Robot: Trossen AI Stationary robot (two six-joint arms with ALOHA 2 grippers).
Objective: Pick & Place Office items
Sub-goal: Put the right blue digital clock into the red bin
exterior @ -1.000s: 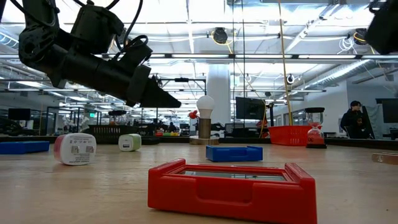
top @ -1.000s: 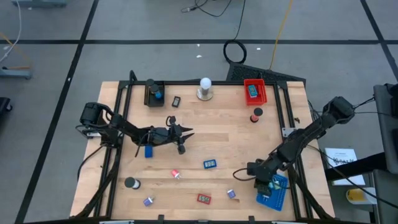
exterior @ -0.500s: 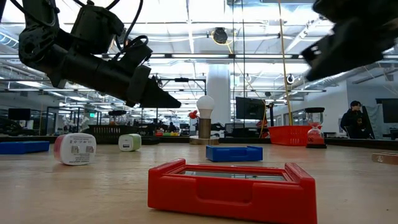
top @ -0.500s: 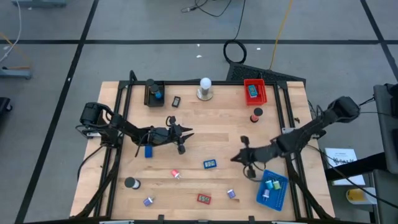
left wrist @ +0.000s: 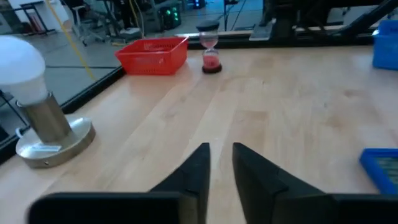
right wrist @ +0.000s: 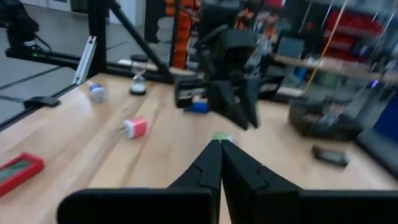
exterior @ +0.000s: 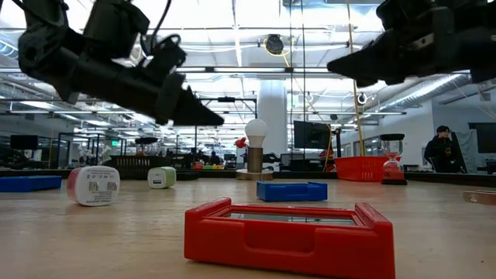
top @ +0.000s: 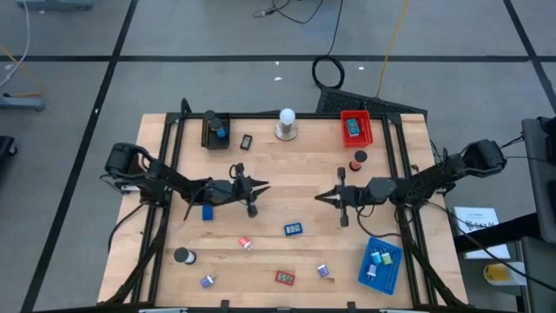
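Spreading across pale, grainy wood, the desk (top: 287, 204) carries small office items scattered well apart. A flat blue rectangular block (top: 294, 229) lies near the middle, a red rectangular one (top: 284, 277) toward the near edge, and a pink-and-white piece (top: 246, 243) between them to the left. A round dark roll (top: 182, 256) and a purple piece (top: 208, 281) sit near the left near corner, another purple piece (top: 323, 271) right of the red block.

The left gripper (top: 261, 185) hovers above the desk left of centre, its dark tapered fingers (left wrist: 199, 167) a narrow slit apart and holding nothing. The right gripper (top: 320, 197) hangs right of centre, pointing toward the left one, its fingers pressed together and empty.

At the far edge stand a white ball on a round grey metal base (top: 286, 123), a red mesh tray (top: 355, 128) with a blue item inside, and a black tray (top: 215, 129). A small red hourglass (top: 358, 161) stands just near the red tray. A blue perforated tray (top: 381, 264) lies at the right near corner with small pieces in it.
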